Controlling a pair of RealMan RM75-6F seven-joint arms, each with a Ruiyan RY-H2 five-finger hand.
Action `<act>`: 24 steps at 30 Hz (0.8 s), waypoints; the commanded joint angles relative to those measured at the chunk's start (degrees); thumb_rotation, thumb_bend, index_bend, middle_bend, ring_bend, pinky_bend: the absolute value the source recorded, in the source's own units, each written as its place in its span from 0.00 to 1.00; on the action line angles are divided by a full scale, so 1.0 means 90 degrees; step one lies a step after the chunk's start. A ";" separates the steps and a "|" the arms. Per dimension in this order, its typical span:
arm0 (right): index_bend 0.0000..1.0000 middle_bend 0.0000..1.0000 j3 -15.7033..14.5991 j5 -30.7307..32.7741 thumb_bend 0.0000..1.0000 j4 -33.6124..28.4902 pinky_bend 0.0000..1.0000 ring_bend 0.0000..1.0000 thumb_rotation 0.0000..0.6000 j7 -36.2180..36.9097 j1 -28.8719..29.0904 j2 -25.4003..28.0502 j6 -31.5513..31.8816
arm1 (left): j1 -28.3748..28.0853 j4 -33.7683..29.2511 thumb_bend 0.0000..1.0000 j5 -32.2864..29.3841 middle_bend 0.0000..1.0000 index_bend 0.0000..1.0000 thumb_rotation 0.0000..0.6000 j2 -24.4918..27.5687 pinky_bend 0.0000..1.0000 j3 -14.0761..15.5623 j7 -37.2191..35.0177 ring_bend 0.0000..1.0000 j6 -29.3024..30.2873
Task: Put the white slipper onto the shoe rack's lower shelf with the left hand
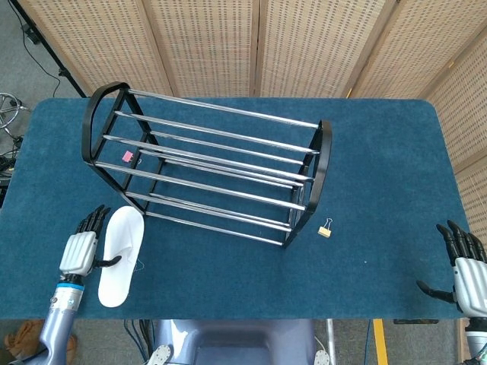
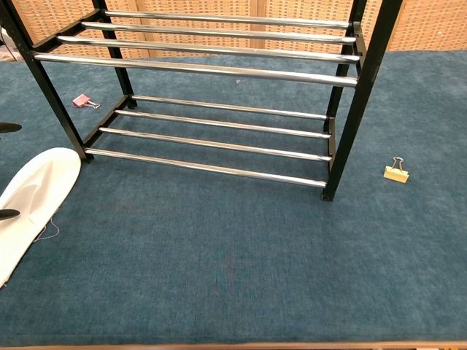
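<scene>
The white slipper [image 1: 122, 255] lies flat on the blue table, in front of the shoe rack's left end; the chest view shows the white slipper [image 2: 33, 202] at its left edge. My left hand [image 1: 81, 247] sits just left of it, fingers spread, thumb reaching onto the slipper's edge. Only fingertips [image 2: 9, 214] show in the chest view. The black and chrome shoe rack [image 1: 209, 173] stands mid-table, its lower shelf [image 2: 219, 138] bare. My right hand [image 1: 466, 266] hovers open above the table's near right corner.
A yellow binder clip [image 1: 326, 227] lies right of the rack's near right leg. A pink binder clip [image 2: 82, 100] lies by the rack's left end. Wicker screens stand behind the table.
</scene>
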 commanded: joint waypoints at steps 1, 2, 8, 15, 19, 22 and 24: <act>0.00 0.00 -0.0001 0.0008 0.00 0.0002 0.00 0.00 1.00 -0.0015 0.0004 -0.0005 -0.0007 | -0.0081 0.0202 0.11 -0.0163 0.00 0.07 1.00 -0.0164 0.11 -0.0177 0.0103 0.04 -0.0133; 0.00 0.00 -0.0001 0.0009 0.00 0.0001 0.00 0.00 1.00 -0.0017 0.0003 -0.0007 -0.0006 | -0.0095 0.0240 0.17 -0.0190 0.00 0.08 1.00 -0.0199 0.11 -0.0212 0.0143 0.05 -0.0140; 0.00 0.00 -0.0004 0.0024 0.00 0.0004 0.00 0.00 1.00 -0.0048 0.0020 -0.0021 -0.0040 | -0.0153 0.0454 0.23 -0.0213 0.05 0.16 1.00 -0.0369 0.17 -0.0375 0.0249 0.12 -0.0097; 0.00 0.00 -0.0006 0.0034 0.00 0.0001 0.00 0.00 1.00 -0.0084 0.0024 -0.0031 -0.0042 | -0.0122 0.0710 0.23 -0.0048 0.24 0.34 1.00 -0.0493 0.34 -0.0347 0.0277 0.26 0.0028; 0.00 0.00 -0.0012 0.0036 0.00 -0.0008 0.00 0.00 1.00 -0.0097 0.0026 -0.0033 -0.0052 | -0.0086 0.0842 0.23 0.0107 0.29 0.38 1.00 -0.0531 0.45 -0.0287 0.0224 0.30 0.0123; 0.00 0.00 -0.0016 0.0036 0.00 -0.0015 0.00 0.00 1.00 -0.0107 0.0031 -0.0032 -0.0062 | -0.0064 0.0901 0.23 0.0193 0.31 0.39 1.00 -0.0542 0.47 -0.0258 0.0214 0.32 0.0179; 0.00 0.00 -0.0015 0.0038 0.00 -0.0014 0.00 0.00 1.00 -0.0115 0.0032 -0.0035 -0.0062 | -0.0051 0.0933 0.23 0.0243 0.32 0.41 1.00 -0.0548 0.47 -0.0246 0.0217 0.32 0.0221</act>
